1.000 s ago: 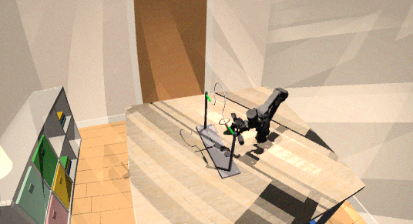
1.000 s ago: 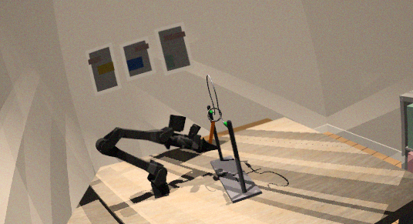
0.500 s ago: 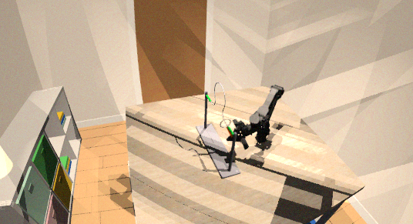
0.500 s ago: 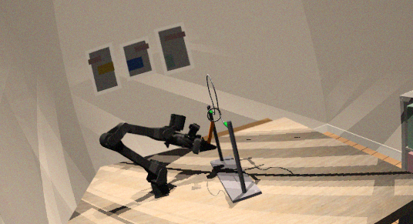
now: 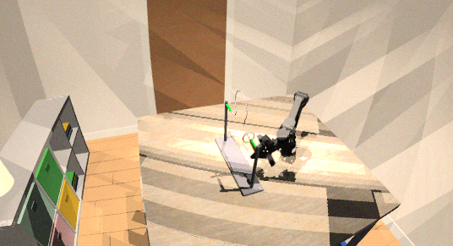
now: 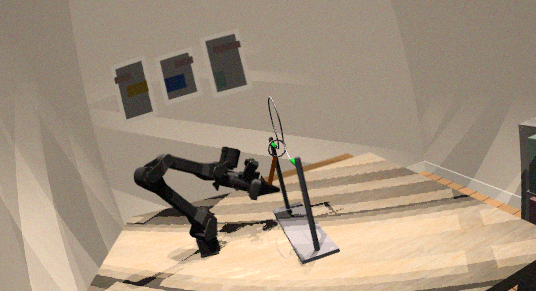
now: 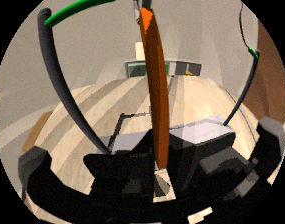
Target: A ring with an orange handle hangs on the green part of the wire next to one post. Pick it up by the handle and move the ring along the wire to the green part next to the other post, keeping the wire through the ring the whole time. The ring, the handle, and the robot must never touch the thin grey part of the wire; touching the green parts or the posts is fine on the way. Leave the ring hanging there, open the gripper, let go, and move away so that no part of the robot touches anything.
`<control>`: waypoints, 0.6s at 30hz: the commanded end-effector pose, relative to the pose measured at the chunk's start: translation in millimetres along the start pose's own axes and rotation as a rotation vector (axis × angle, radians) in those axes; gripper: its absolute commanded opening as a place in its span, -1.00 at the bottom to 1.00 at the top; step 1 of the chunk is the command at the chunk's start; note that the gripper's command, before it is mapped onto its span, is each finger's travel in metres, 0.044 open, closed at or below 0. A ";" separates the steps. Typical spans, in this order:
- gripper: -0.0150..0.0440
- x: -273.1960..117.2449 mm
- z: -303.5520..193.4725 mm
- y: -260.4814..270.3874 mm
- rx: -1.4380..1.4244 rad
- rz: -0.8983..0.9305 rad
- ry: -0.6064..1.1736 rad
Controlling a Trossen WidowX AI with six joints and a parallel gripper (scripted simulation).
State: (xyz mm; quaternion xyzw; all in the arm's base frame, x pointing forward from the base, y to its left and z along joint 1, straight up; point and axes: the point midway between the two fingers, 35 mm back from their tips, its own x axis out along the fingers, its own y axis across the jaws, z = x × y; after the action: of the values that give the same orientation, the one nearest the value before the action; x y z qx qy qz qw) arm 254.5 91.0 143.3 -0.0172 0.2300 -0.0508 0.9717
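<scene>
The wire stand has two dark posts on a grey baseplate. The thin grey wire loops high between them. The ring sits on the wire at the green part by the post nearest the top camera. Its orange handle hangs down from it, also in the exterior view. My gripper is shut on the handle's lower end, in the wrist view too. The other green part tops the far post. I cannot tell whether the ring touches the wire.
The arm's base stands on the table beside the stand. A shelf with coloured bins stands on the floor to the left, off the table. Three posters hang on the wall behind the arm.
</scene>
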 end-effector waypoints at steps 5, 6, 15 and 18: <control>-1.00 -0.8 2.2 9.1 0.015 0.000 -0.002; -1.00 -0.9 2.2 10.1 0.015 0.000 -0.002; -1.00 -2.1 2.2 19.3 0.017 0.001 -0.004; -1.00 -2.5 2.2 22.3 0.018 0.001 -0.004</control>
State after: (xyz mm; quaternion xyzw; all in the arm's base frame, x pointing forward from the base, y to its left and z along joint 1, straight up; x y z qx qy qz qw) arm 254.1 110.4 143.4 -0.0113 0.2290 -0.0499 0.9721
